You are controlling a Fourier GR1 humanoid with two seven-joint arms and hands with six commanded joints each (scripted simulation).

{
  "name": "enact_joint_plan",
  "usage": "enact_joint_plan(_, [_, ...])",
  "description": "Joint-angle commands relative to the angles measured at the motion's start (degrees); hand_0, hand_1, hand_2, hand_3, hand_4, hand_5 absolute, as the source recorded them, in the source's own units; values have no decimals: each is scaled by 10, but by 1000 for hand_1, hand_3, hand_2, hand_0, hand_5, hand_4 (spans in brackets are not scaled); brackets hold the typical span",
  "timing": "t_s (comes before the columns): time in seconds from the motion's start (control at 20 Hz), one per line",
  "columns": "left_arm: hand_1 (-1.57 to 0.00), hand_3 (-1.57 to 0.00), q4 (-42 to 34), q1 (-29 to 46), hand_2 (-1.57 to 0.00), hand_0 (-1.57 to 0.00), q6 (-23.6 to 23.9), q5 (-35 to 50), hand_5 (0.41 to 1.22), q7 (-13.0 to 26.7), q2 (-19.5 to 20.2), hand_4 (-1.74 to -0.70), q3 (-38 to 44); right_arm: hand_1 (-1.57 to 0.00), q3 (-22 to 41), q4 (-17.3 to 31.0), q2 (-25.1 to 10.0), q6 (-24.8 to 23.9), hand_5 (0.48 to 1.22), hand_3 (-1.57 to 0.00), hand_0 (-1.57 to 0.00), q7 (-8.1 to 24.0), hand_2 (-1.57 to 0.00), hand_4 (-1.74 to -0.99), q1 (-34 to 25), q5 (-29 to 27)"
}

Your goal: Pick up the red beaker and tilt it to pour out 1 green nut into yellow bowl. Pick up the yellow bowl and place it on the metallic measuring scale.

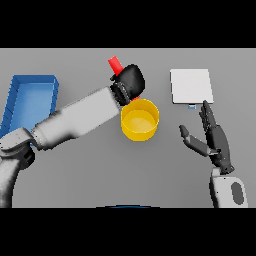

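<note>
From the head view, the yellow bowl stands upright on the grey table, about midway across it. No nut can be made out inside the bowl.

The left arm comes in from the left side and reaches across to the bowl's far left rim. The left hand sits just above and behind that rim, its dark fingers curled round the red beaker. One end of the beaker shows, sticking out past the hand on the side away from the bowl and leaning to the left, and a bit of red shows between the hand and the bowl's far rim; the middle is hidden by the hand. Whether the beaker's mouth is over the bowl cannot be told.

To the right of the bowl and a little farther back lies the scale, a pale flat square plate, apart from the bowl.

The right hand hovers to the right of the bowl, just in front of the scale, palm turned inward, fingers straight and spread with the thumb held out to the side, gripping nothing.

Well to the left of the bowl, at the table's left edge, sits a blue tray, partly covered by the left arm.
</note>
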Motion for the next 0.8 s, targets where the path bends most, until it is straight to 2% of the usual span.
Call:
enact_joint_plan(0.0, [-1571,-1546,4,-8,-1571,-1571,-9,-9,1221,-7,-3,-1738,-17,1,1,0,0,-3,602,1,1,-3,1,-1283,2,4])
enact_joint_plan(0.1, [-1571,-1555,6,-22,-1571,-1571,-18,-18,1221,-21,-9,-1739,-43,1,1,-3,-1,-4,607,1,1,4,1,-1290,-2,5])
enact_joint_plan(0.3, [-1571,-1564,13,-41,-1571,-1571,-39,-20,1221,-21,-20,-1740,-72,1,0,-8,-6,-5,601,1,1,1,1,-1283,3,8])
enact_joint_plan(0.5, [-1571,-1568,55,-71,-1571,-1571,-35,-29,1221,-33,-36,-1741,-104,1,6,3,1,-9,589,1,1,-5,1,-1268,0,18])
enact_joint_plan(0.55, [-1571,-1569,56,-75,-1571,-1571,-38,-28,1221,-40,-35,-1741,-111,1,7,0,1,-11,588,1,1,-12,1,-1264,5,21])
enact_joint_plan(0.6, [-1571,-1569,53,-78,-1571,-1571,-36,-26,1221,-41,-31,-1741,-116,1,6,-7,-4,-13,587,1,1,1,1,-1258,-2,22])
enact_joint_plan(0.75, [-1571,-1570,54,-91,-1571,-1571,-25,-23,1221,-39,-25,-1740,-125,1,6,-6,-3,-13,584,1,1,-3,1,-1235,5,22])
